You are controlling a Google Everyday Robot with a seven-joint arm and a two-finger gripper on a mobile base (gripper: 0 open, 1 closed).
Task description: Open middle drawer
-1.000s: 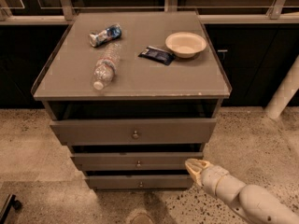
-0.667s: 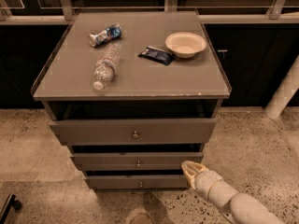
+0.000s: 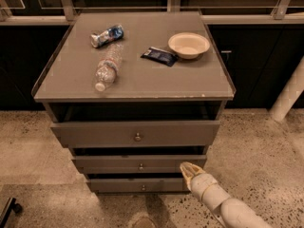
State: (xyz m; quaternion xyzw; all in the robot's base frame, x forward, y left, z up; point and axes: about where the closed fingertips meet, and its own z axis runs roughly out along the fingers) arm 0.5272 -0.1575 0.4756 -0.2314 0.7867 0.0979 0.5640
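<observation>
The middle drawer [image 3: 104, 164] is a shallow grey-brown front with a small round metal knob [image 3: 141, 166] at its centre, between the taller top drawer [image 3: 95, 133] and the lowest drawer [image 3: 114, 185]. My gripper [image 3: 188, 169] comes in from the lower right on a cream arm. Its tip sits at the right end of the middle drawer's front, well to the right of the knob.
On the cabinet top [image 3: 142, 77] lie a clear plastic bottle [image 3: 107, 67], a crushed blue-and-white can [image 3: 107, 35], a dark snack packet [image 3: 159, 56] and a cream bowl [image 3: 188, 44]. A white post [image 3: 289, 96] stands at the right. Speckled floor surrounds the cabinet.
My gripper has moved left and down, closer to the right end of the middle drawer's front. The drawers and the things on top have not moved.
</observation>
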